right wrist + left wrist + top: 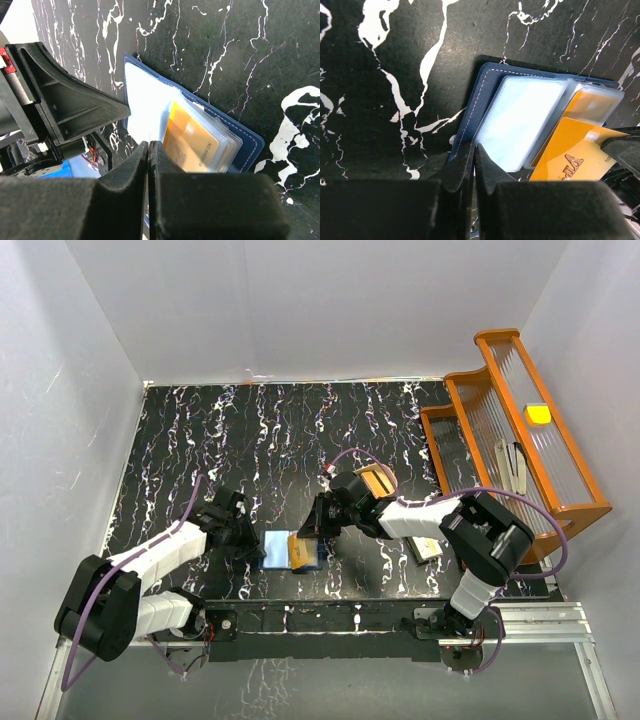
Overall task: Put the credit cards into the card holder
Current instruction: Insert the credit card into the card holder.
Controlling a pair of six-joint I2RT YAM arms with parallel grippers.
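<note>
Table top point(250, 440): black, veined with irregular white marbling. Card holder point(482, 95): navy-blue cover with a line of pale stitching along the edge; pale blue-grey inside under clear glossy sleeves. Orange credit card point(570, 157): bright orange with dark printed lettering. A second orange card point(192, 140) shows through a sleeve and carries dark print. Left gripper point(474, 146) and right gripper point(149, 145): matt black fingers. Left arm point(160, 550) and right arm point(420, 520): white and black shells with purple cables point(185, 510). Rack point(520, 430): orange frame, ribbed clear panels, one yellow item point(538, 413) inside. Walls point(300, 300): plain pale grey-white
</note>
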